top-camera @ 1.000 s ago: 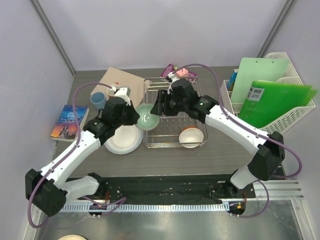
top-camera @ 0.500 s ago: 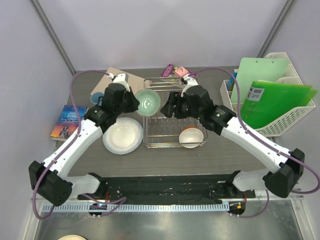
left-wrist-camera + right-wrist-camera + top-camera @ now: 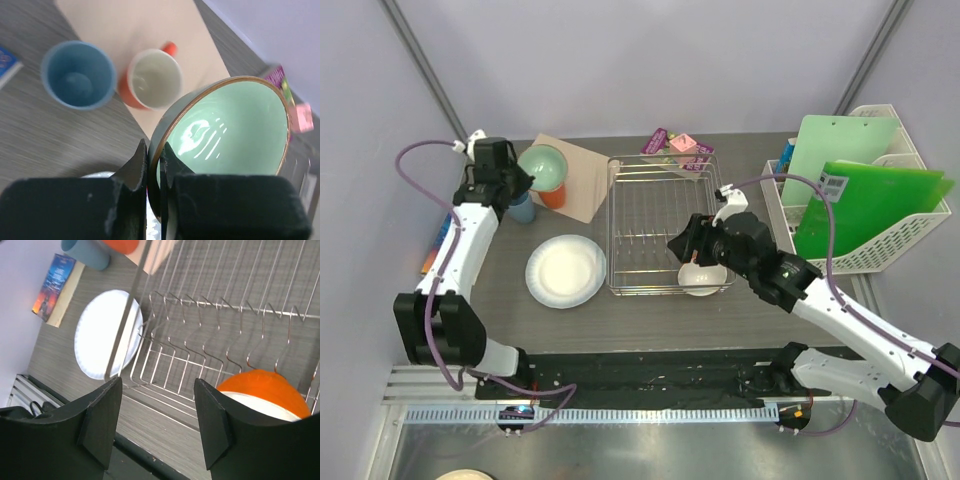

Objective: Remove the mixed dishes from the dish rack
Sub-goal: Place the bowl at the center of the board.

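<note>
Pinching the rim of the pale green bowl [image 3: 225,130], the left fingers [image 3: 135,170] are clenched on it, one inside the rim and one outside. The bowl is tilted with its glazed inside facing the wrist camera, and it hangs at the far left of the counter [image 3: 770,310], outside the dish rack [image 3: 660,215]. From overhead it sits above the orange-red mug [image 3: 152,80], which stands on a tan board [image 3: 145,25]. It appears to be lifted clear of the mug, though the height is hard to judge. The small light-blue cup [image 3: 78,75] stands upright just beside the mug, on the bare counter at the board's edge.

The large white round plate [image 3: 565,271] lies flat on the counter just left of the rack. The right fingers [image 3: 100,415] are spread apart and grasp nothing. They hover over the near part of the rack, beside the cream bowl with orange outside [image 3: 260,390]. That bowl leans against the wire prongs in the rack's near right corner. A book [image 3: 55,277] lies at the counter's left edge, and a white basket [image 3: 900,240] holding green folders stands to the right.
</note>
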You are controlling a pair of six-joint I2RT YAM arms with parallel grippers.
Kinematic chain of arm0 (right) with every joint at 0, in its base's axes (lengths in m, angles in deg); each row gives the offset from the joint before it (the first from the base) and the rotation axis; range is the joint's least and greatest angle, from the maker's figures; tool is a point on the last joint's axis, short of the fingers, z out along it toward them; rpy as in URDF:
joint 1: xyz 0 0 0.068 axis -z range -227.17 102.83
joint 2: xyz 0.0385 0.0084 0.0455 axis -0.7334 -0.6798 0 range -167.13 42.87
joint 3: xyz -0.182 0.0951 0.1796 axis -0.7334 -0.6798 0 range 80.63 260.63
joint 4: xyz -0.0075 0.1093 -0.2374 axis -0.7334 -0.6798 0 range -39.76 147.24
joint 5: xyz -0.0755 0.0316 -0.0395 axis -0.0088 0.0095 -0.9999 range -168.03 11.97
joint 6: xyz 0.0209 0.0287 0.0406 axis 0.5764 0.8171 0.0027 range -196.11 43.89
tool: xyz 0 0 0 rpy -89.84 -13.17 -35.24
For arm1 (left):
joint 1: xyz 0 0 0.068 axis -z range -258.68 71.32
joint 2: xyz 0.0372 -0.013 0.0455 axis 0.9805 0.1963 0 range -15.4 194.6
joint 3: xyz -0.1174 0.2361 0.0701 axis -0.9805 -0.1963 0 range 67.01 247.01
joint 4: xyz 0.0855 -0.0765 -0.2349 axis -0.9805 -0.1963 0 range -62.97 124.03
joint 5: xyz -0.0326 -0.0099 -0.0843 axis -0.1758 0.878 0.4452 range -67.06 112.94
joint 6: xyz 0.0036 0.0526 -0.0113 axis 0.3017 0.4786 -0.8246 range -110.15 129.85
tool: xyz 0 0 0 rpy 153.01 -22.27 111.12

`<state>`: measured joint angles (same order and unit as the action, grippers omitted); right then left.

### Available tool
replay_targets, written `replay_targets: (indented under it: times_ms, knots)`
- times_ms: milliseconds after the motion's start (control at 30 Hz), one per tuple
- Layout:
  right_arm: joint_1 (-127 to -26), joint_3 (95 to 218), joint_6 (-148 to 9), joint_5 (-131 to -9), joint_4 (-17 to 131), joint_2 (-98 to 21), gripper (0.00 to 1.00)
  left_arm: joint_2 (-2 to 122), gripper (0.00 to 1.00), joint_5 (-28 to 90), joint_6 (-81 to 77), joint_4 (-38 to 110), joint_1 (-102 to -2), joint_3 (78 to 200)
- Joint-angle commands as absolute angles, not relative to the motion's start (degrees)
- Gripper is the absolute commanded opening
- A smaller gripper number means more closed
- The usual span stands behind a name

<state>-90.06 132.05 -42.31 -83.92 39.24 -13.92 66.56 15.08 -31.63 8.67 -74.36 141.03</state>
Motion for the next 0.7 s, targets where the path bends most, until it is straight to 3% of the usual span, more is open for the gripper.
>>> replay_targets:
  times_ms: [0, 267, 667]
  knots:
    - [-89.97, 129.68, -41.30, -83.66, 44.84, -12.59, 0.64, 68.18, 0.00, 13.10, -37.26, 12.51, -80.68, 149.25]
    - [-89.88, 127.13, -43.06, -82.96, 47.48, -12.58, 0.64, 65.82, 0.00, 16.17, -36.47, 10.65, -81.49, 150.61]
    - [-89.88, 130.11, -43.85, -81.63, 46.78, -15.57, 0.61, 47.47, 0.00, 17.32, -40.16, 6.61, -66.82, 122.66]
